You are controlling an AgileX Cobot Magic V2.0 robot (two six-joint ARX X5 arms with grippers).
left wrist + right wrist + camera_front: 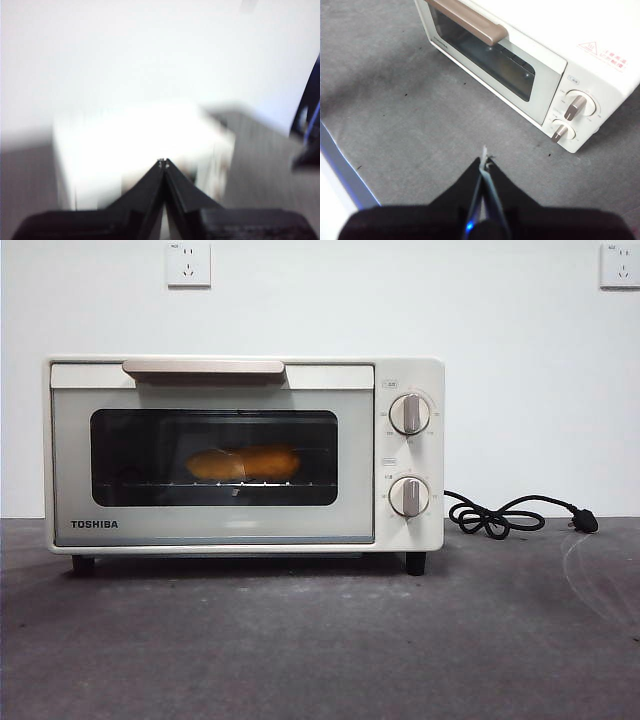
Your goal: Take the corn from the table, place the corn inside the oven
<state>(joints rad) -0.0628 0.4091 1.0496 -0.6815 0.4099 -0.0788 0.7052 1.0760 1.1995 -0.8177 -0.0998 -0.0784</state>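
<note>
The cream-white TOSHIBA oven (245, 455) stands on the dark grey table (320, 640) with its door closed. Through the dark glass the yellow-orange corn (243, 463) lies lengthwise on the wire rack inside. My left gripper (163, 162) is shut and empty; its view is blurred, with the oven (145, 150) as a bright white block beyond the jaw tips. My right gripper (484, 162) is shut and empty above the table in front of the oven (545, 55), whose beige handle (470, 22) and two knobs show. Neither gripper appears in the front view.
The oven's black power cord (510, 515) coils on the table to the right, its plug lying loose. Two wall sockets (188, 263) sit high on the white wall. The table's edge with a blue strip (340, 165) shows in the right wrist view.
</note>
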